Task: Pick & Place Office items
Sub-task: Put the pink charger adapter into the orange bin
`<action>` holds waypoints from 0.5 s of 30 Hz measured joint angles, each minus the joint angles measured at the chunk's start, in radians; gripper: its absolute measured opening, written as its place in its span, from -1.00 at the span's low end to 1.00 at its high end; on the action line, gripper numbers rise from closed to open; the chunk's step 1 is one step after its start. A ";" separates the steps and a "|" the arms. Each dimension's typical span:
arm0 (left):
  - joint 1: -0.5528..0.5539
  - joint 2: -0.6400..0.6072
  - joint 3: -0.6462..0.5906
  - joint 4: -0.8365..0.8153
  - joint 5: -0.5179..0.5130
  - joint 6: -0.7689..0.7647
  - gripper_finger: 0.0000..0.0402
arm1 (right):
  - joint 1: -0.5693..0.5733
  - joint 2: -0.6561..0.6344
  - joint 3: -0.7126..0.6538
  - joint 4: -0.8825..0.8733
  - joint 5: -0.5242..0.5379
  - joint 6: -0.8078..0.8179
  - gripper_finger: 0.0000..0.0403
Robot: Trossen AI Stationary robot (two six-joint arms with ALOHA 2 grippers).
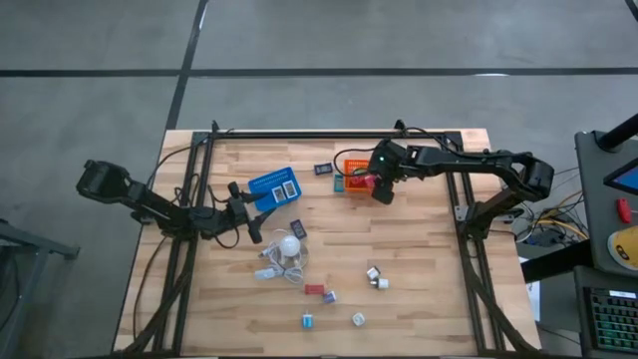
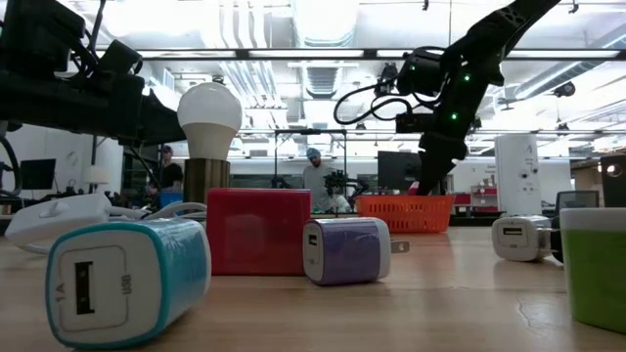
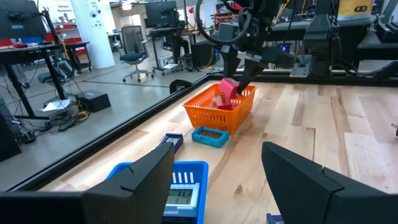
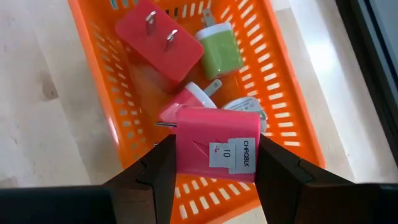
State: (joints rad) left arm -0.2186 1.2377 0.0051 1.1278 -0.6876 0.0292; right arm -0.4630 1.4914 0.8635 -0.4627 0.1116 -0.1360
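Over the basket, upper middle of the high view: the right gripper [image 1: 382,189] hangs above the orange plastic mesh basket [image 1: 351,166], fingers clamped on a pink boxy wall charger with a white label [image 4: 217,144].

Right gripper grip: both dark fingers [image 4: 163,167] press flat against the charger's sides, so it's closed down to the width of that pink block. Looks held just above the basket's contents, though I can't tell if it's touching them.

In the basket: a red plug-in charger with two metal prongs [image 4: 159,40], a lime green charger cube [image 4: 220,47], plus a pink-and-white one [image 4: 189,101] partly hidden under the held block.

Left gripper [image 1: 242,213]: parked at centre left of the high view, just beside the blue plastic mesh basket [image 1: 273,188]; jaws spread wide, nothing between them.

Still on the table, lower middle of the high view: a red block [image 1: 314,290], a purple cube [image 1: 329,297], a teal-edged cube [image 1: 308,321], a pale green cube [image 1: 358,319] and two white cubes [image 1: 377,276].

Also around: white round bulb with cord [image 1: 288,246], near the left gripper.
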 joint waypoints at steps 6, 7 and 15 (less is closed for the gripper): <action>0.000 0.000 0.000 0.000 0.000 0.000 0.23 | -0.019 0.000 -0.001 0.001 -0.008 0.001 -0.20; 0.000 0.000 0.000 0.000 0.000 0.000 0.23 | -0.021 0.000 -0.002 0.001 -0.008 0.001 -0.20; 0.000 0.000 0.000 0.000 0.000 0.000 0.23 | -0.022 0.000 -0.004 0.001 -0.011 0.003 -0.20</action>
State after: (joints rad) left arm -0.2188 1.2377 0.0051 1.1278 -0.6876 0.0292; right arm -0.4854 1.4914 0.8597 -0.4614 0.1005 -0.1327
